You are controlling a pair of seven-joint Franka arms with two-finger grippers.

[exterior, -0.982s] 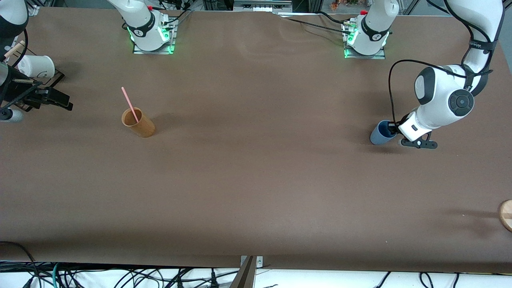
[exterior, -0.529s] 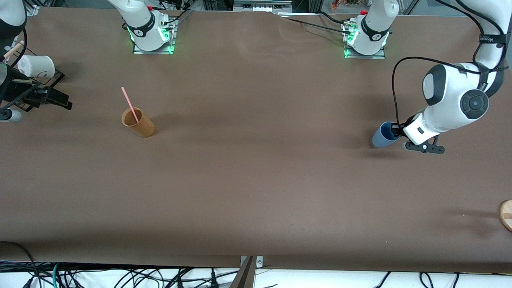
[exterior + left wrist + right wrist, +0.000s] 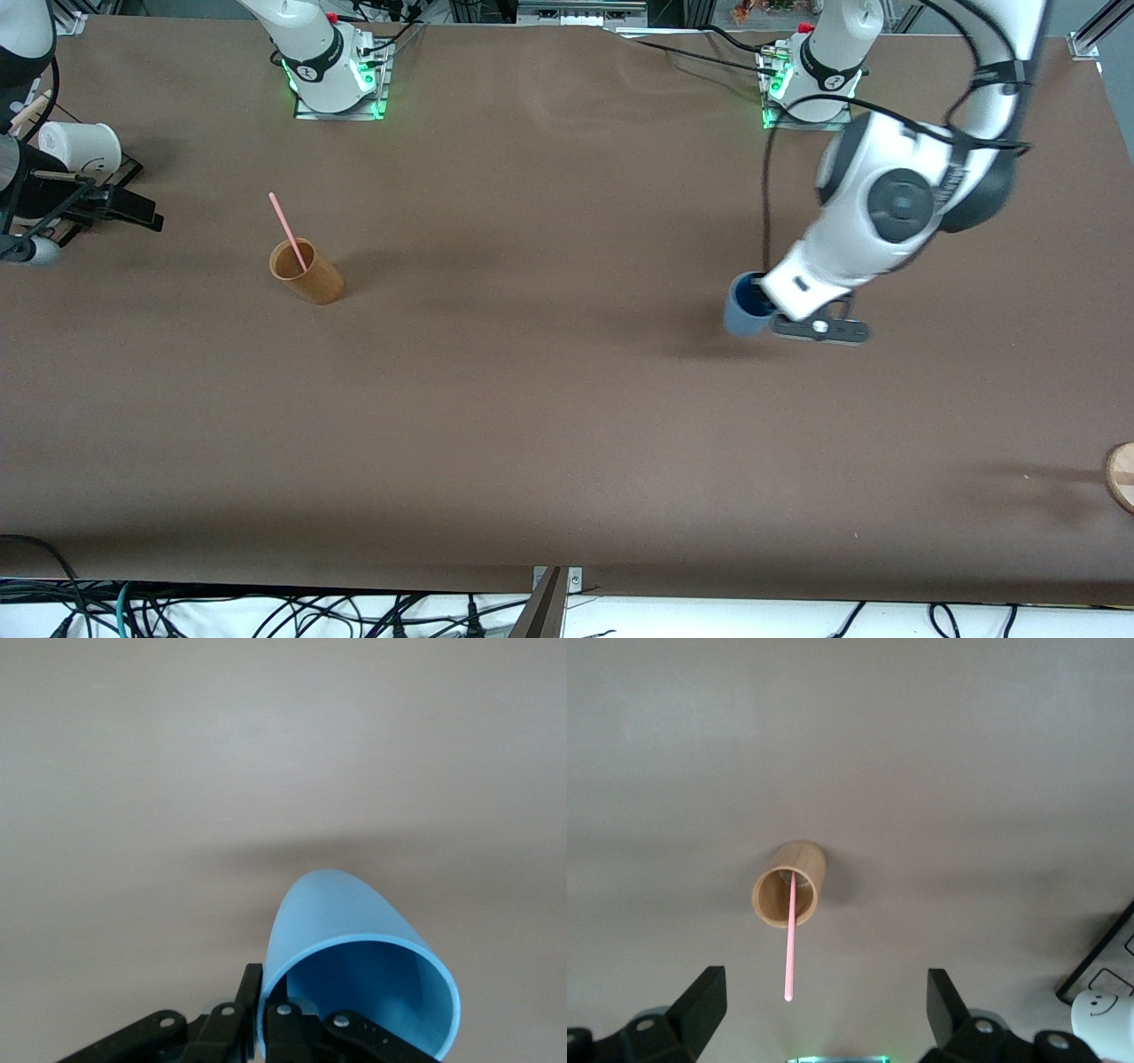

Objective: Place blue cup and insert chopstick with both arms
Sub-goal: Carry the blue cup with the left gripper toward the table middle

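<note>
- Brown matte counter (image 3: 567, 425) fills the front view, bare over most of its middle and along its camera-side edge.
- Left tool (image 3: 764, 304) is clamped shut on the rim of the blue cup (image 3: 742, 310), one finger (image 3: 288, 1023) inside the wall and one outside; the cup hangs tilted, its mouth turned up toward the wrist camera, over open counter at the left arm's end.
- Around the held cup the counter is bare in every direction, with wide room toward the middle.
- Right tool (image 3: 824, 1010) hangs with its fingers spread wide and nothing between them, over the right arm's end of the counter; the right arm waits.
- Chopstick (image 3: 289, 232) stands slanted in the tan cup (image 3: 306, 271), its upper part sticking out over the rim; the right wrist view looks straight down on both.
- White cup (image 3: 81, 146) sits at the counter's edge on the right arm's end, on a dark rack (image 3: 106, 182), well apart from the tan cup.
- Round wooden piece (image 3: 1121, 476) shows partly at the counter's edge on the left arm's end, nearer the front camera than the blue cup and well apart from it.
- Against the earlier frames, the left tool and blue cup have shifted toward the counter's middle; the tan cup, chopstick and white cup lie as before.
</note>
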